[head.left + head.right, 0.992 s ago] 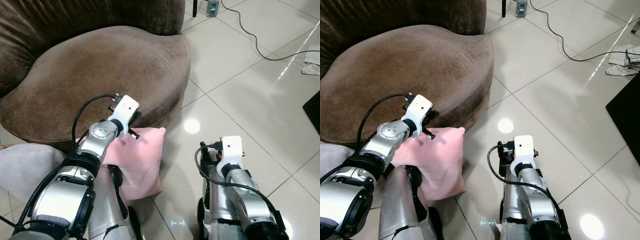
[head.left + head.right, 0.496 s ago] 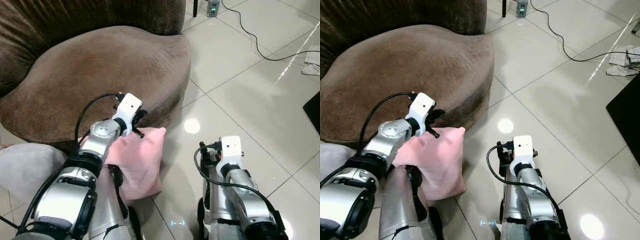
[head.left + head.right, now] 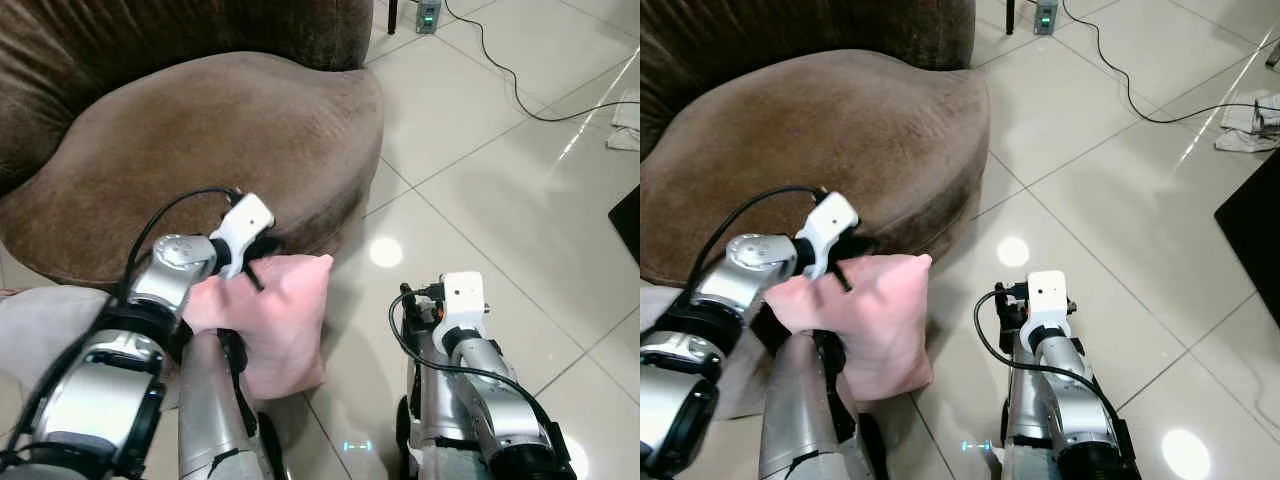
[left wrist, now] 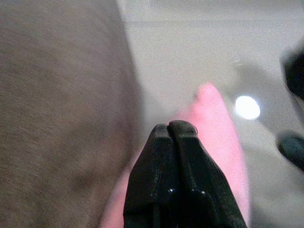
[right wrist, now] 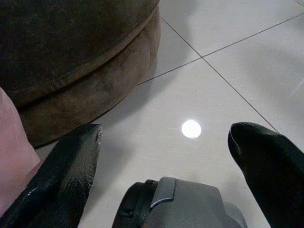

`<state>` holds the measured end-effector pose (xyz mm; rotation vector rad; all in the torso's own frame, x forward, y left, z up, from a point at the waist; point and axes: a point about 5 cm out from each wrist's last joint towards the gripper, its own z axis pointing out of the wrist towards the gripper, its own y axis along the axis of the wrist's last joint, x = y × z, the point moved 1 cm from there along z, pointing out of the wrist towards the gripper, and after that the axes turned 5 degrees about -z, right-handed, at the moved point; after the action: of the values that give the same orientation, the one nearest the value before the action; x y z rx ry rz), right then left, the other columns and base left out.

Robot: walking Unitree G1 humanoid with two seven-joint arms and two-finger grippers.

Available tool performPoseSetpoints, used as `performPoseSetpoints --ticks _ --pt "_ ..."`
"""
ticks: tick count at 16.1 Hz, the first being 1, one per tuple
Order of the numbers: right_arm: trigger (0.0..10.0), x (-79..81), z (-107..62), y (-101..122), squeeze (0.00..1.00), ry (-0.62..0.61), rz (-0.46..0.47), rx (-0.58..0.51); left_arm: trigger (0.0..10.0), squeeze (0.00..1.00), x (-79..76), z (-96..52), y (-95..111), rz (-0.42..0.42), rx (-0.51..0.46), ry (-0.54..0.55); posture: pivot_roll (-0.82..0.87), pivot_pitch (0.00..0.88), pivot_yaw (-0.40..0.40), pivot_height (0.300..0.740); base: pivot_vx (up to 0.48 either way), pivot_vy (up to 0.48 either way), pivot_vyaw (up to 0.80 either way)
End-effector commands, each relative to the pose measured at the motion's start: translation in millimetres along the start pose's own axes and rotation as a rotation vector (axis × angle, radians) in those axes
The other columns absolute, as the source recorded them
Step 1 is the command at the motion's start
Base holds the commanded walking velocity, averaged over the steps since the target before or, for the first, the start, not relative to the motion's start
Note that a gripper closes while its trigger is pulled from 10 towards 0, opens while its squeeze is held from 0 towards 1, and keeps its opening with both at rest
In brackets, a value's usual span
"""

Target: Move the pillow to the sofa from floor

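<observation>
Our left gripper [image 3: 252, 268] has its jaws pinched shut on nothing, above the pink pillow [image 3: 285, 320] at the sofa's [image 3: 210, 140] 6 o'clock edge. Our right gripper [image 5: 166, 156] idles, jaws open. We judge the lift onto the seat remains.

The sofa [image 3: 200, 150] seat lies bare; its front edge rises beside the pillow [image 3: 285, 310].
</observation>
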<state>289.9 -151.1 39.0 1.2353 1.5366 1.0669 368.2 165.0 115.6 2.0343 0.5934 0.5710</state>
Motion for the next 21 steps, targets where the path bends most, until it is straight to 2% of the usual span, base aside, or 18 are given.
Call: performPoseSetpoints --ticks 1,4,5,10,12,16,21 --pt "10.0 10.3 -9.9 -30.3 0.00 0.017 0.029 0.123 0.0 0.00 3.8 -5.5 0.9 0.025 0.040 -0.037 -0.11 0.190 0.152 0.450 0.000 0.000 0.00" --pt "10.0 13.9 -10.2 -30.4 0.00 0.012 0.039 0.120 0.0 0.00 5.8 -7.4 3.3 0.041 0.076 -0.080 -0.12 0.190 0.173 0.450 0.000 0.000 0.00" --pt "10.0 15.6 -11.3 -31.1 0.00 0.007 0.045 0.119 0.0 0.00 5.4 -6.6 2.0 0.069 0.116 -0.107 -0.12 0.196 0.190 0.450 0.000 0.000 0.00" --pt "10.0 18.0 -21.2 -37.3 0.00 -0.035 0.077 0.128 0.0 0.00 2.0 1.8 -9.0 0.149 0.247 -0.088 -0.17 0.235 0.235 0.450 0.000 0.000 0.00" --pt "10.0 19.9 -32.8 -43.7 0.00 -0.056 0.091 0.142 0.0 0.00 -3.0 8.1 -13.4 0.155 0.280 -0.081 -0.20 0.261 0.248 0.450 0.000 0.000 0.00" --pt "10.0 22.3 -53.3 -54.4 0.00 -0.085 0.096 0.173 0.0 0.00 -11.6 17.3 -18.3 0.177 0.305 -0.071 -0.25 0.290 0.257 0.450 0.000 0.000 0.00" --pt "10.0 23.9 -65.6 -54.5 0.00 -0.105 0.107 0.187 0.0 0.00 -22.9 26.7 -22.0 0.200 0.317 -0.087 -0.27 0.321 0.268 0.450 0.000 0.000 0.00"
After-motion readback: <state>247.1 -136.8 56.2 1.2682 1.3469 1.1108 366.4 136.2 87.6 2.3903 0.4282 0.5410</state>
